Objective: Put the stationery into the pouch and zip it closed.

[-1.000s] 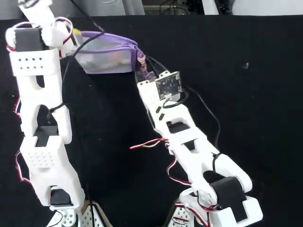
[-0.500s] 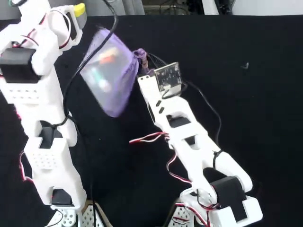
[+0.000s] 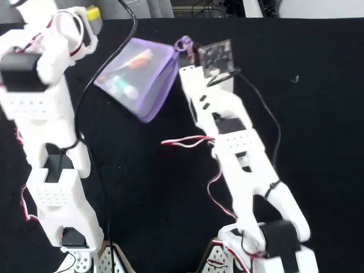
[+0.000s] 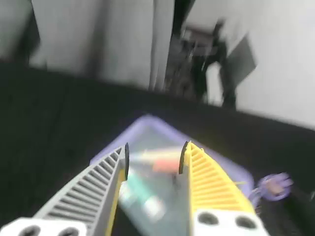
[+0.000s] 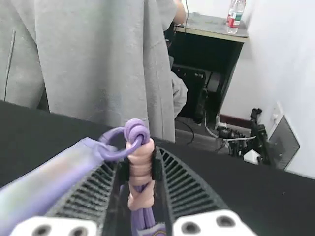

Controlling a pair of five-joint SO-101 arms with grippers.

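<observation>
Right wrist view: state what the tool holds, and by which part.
The right tool is shut on the translucent purple pouch, by its knotted cord pull.

There is one translucent purple zip pouch (image 3: 142,85). Inside the pouch I can tell apart two pieces of stationery: one orange-red stick-shaped piece (image 3: 139,60) and one green piece (image 3: 118,82). The rest is too blurred to count. At one corner of the pouch hangs one braided purple and pink cord pull (image 5: 139,147).

Two white plastic robot arms stand beside the pouch, the left arm (image 3: 48,114) and the right arm (image 3: 242,153). Each carries one gripper, so there are two grippers. The left gripper (image 4: 155,150) has one grey ribbed finger (image 4: 93,182) and one yellow ribbed finger (image 4: 211,182). The right gripper (image 5: 141,164) has two dark grey ribbed fingers (image 5: 189,189). Under the pouch is one black table (image 3: 318,114).
</observation>
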